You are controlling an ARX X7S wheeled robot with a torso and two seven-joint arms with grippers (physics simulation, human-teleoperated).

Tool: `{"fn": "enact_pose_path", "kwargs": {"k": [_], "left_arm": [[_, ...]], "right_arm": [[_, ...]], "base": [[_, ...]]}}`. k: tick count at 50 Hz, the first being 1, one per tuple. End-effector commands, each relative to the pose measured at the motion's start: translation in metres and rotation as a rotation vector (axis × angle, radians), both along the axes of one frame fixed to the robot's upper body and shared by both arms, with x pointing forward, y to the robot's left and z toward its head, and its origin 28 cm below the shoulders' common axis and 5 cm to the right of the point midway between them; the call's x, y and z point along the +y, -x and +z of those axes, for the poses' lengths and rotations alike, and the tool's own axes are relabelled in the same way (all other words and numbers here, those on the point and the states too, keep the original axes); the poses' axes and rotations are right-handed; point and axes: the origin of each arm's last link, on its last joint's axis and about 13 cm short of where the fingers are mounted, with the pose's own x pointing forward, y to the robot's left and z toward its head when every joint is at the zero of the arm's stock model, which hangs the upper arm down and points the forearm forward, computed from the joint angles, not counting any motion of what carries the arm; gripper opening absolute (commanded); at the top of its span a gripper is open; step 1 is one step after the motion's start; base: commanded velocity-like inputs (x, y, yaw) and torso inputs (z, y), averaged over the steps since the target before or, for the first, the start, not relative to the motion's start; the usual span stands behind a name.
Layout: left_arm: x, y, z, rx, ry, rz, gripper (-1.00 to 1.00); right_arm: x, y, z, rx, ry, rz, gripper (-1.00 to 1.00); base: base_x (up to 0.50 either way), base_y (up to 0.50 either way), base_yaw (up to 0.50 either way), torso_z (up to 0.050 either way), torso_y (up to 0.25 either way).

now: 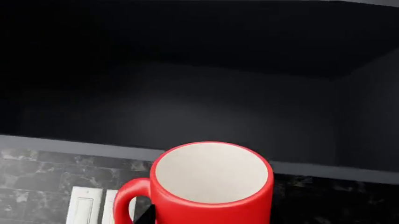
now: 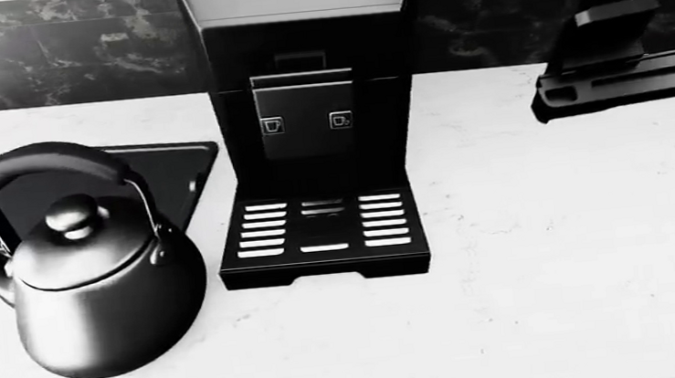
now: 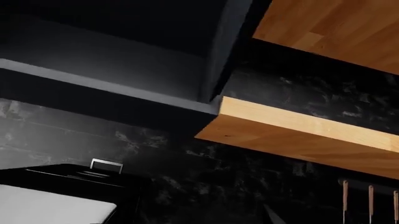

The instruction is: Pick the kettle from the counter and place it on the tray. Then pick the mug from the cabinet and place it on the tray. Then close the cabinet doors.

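Reading the scene: we take the kettle [image 2: 91,275] as not yet placed, and the mug [image 1: 209,186] as the step in hand.
Mug, location: in the left wrist view the red mug fills the near part of the frame, outside and just in front of the dark open cabinet [image 1: 206,107]; we judge it lifted clear of the shelf.
Mug, axis: long axis upright, white mouth open upward, loop handle out to one side.
Left gripper: only a dark sliver shows beside the mug's base; we cannot tell how the jaws stand, though the mug's closeness suggests it is carried.
Right gripper: not visible in any view; a dark arm segment [image 2: 621,77] lies at far right over the counter [image 2: 541,272].
Tray [image 2: 183,170]: far left on the counter, left of the coffee machine [image 2: 313,154].
Kettle: upright on the counter in front of the tray, spout pointing left, handle arching left to right.
Governing relation: the tray lies below the left arm, which is nearer; the whole tray surface remains free, behind the kettle.
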Motion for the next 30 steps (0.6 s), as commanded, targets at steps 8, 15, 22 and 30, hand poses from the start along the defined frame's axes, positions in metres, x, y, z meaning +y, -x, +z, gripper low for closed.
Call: {"fn": "enact_pose_path", "kwargs": {"k": [8,15,22,30], "left_arm": [[0.004,0.002,-0.016,0.018,-0.010,0.019,-1.00],[0.005,0.000,-0.018,0.023,-0.009,0.025,-1.00],[0.003,-0.002,-0.021,0.032,-0.011,0.020,-1.00],[0.002,-0.004,-0.025,0.043,-0.012,0.014,-1.00]], "right_arm": [[0.001,-0.001,-0.004,0.000,0.007,-0.005,1.00],[0.001,-0.001,-0.004,-0.001,0.010,-0.005,1.00],[0.001,-0.001,-0.005,0.000,0.007,-0.006,1.00],[0.002,-0.001,-0.005,-0.003,0.009,-0.004,1.00]], "base": [[0.00,0.50,0.00,0.000,0.000],[0.00,0.50,0.00,0.000,0.000],[0.00,0.50,0.00,0.000,0.001],[0.00,0.50,0.00,0.000,0.000]]}}
